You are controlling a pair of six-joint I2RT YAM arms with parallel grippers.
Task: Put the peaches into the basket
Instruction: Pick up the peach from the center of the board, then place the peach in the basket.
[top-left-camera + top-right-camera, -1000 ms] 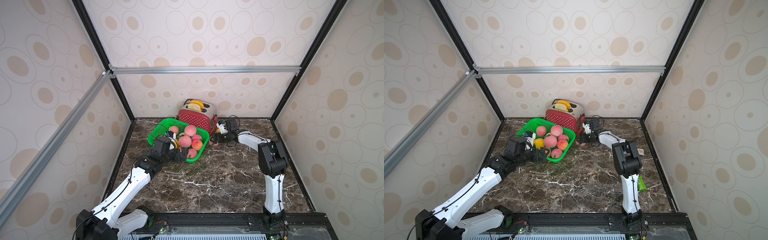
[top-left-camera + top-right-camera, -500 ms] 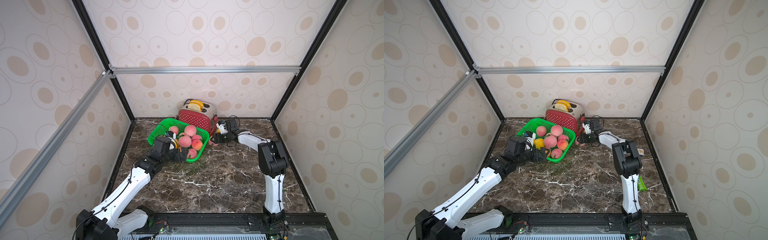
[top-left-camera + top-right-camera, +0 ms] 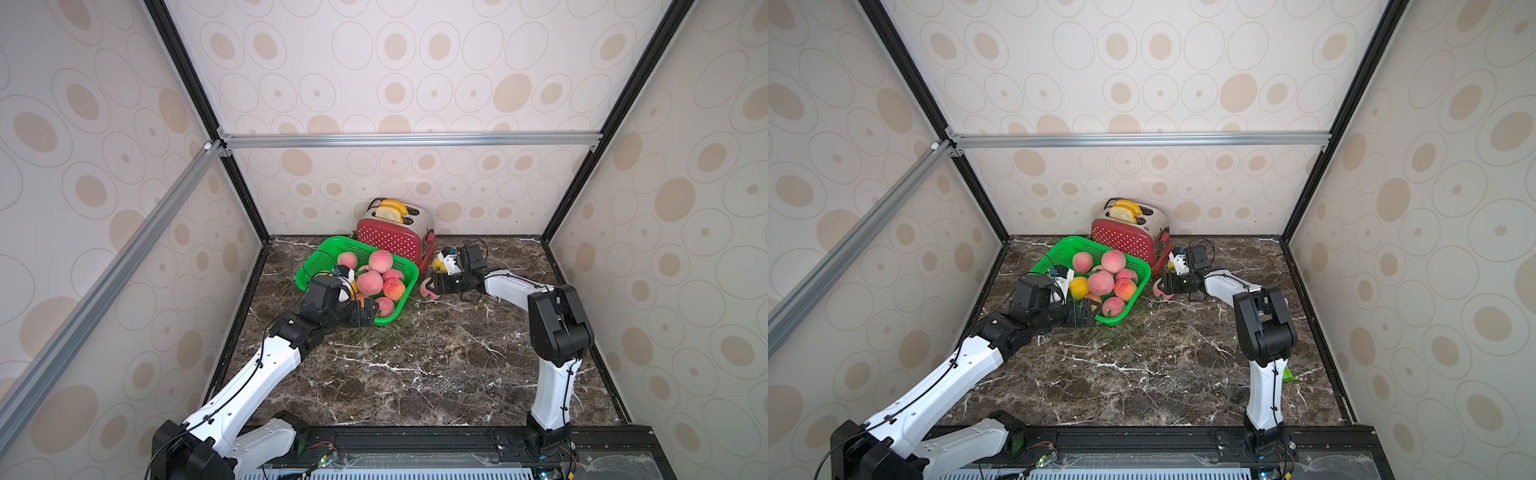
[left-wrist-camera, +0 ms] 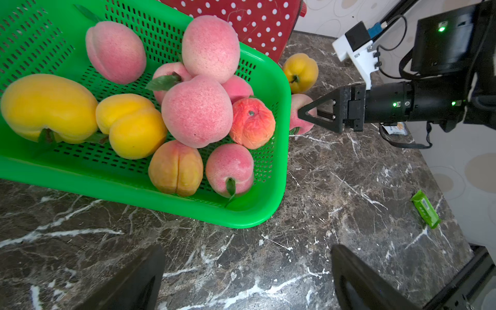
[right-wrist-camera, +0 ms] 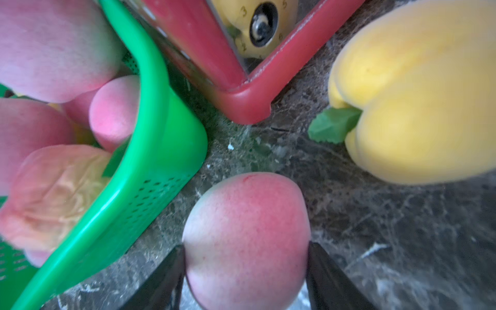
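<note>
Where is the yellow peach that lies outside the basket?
In the left wrist view the yellow peach lies on the table to the robot's right of the basket, beside the red toaster and the pink peach that the right gripper holds.

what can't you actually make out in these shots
- Pink peach in right hand: underside cut off by the right wrist view's edge.
- Yellow peach: mostly behind the arm's camera in both top views.
- Green packet: print too small, left wrist view.
- Basket: whatever lies under the piled peaches.

Pink peach (image 5: 245, 241), underside seemingly off-frame
</note>
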